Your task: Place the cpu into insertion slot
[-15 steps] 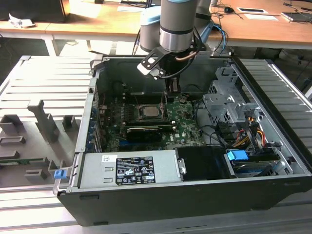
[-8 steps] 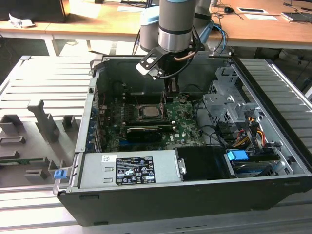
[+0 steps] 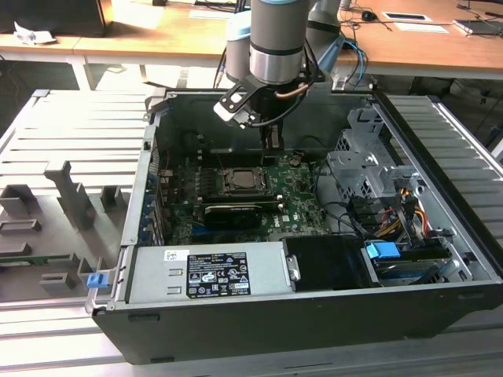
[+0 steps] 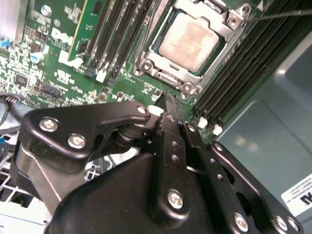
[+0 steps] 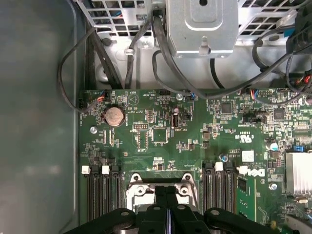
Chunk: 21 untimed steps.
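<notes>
Currently in claw: nothing seen; gripper (image 4: pixel 168 100) of black bolted metal, fingers pressed together, hanging over the board near the slot.
Cpu (image 4: pixel 190 41): flat square, dull silver-grey top, seated inside the insertion slot.
Insertion slot (image 4: pixel 161 68): square silvery frame, thin wire lever.
Memory slots (image 4: pixel 239 68): narrow, black, parallel, flanking the socket.
Motherboard (image 5: pixel 195 161): green, component-studded.
Case (image 3: pixel 236 330): dark sheet metal, open.

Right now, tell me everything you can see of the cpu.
The cpu is a small, flat, square chip with a dull silver-grey metal top that looks faintly smudged. It lies flat, top up, inside the insertion slot, whose silvery frame borders it on all sides. Black memory slots run along either side of the slot. The gripper hangs apart from the chip, shut and holding nothing, and nothing rests on the chip's top.
</notes>
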Tool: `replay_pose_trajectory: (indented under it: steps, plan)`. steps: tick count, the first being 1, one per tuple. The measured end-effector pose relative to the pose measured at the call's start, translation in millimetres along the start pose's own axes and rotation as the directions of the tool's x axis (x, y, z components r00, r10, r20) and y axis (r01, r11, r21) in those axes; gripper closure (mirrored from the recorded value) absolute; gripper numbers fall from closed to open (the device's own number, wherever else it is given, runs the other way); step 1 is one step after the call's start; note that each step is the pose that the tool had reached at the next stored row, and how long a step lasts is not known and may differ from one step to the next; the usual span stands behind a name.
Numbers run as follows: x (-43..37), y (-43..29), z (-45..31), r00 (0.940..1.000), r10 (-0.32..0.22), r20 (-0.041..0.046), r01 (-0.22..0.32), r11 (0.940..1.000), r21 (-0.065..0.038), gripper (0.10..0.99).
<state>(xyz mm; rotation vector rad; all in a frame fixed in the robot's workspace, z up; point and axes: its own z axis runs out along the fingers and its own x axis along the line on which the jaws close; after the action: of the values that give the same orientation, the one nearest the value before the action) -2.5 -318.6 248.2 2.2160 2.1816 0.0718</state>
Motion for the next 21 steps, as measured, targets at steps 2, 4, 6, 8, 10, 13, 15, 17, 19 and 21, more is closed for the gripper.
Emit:
replay_pose_trajectory:
  steps: [2,4,6,8,10,13,15,17,19,21]
  plan:
    - [-0.1,-2.5,0.7,1.0000,0.000,0.0000,0.000,1.0000,0.000,0.980]
    - [-0.1,-3.1,1.0,1.0000,0.000,0.0001,0.000,1.0000,0.000,0.980]
    - [-0.1,-3.6,1.6,1.0000,0.000,0.0000,0.000,1.0000,0.000,0.980]
    - [-0.1,-4.4,2.0,1.0000,0.000,0.0001,0.000,1.0000,0.000,0.980]
    - [-0.1,-5.6,2.5,1.0000,0.000,0.0000,0.000,1.0000,0.000,0.980]
    - [-0.2,-6.7,2.9,1.0000,0.000,0.0000,0.000,1.0000,0.000,0.980]
    - [-0.2,-7.9,3.3,1.0000,0.000,0.0000,0.000,1.0000,0.000,0.980]
    - [-0.2,-8.6,3.5,1.0000,0.000,0.0000,0.000,1.0000,0.000,0.980]
    - [-0.2,-9.3,3.7,1.0000,0.000,0.0000,0.000,1.0000,0.000,0.980]
    - [-0.2,-10.1,3.9,1.0000,0.000,0.0001,0.000,1.0000,0.000,0.980]
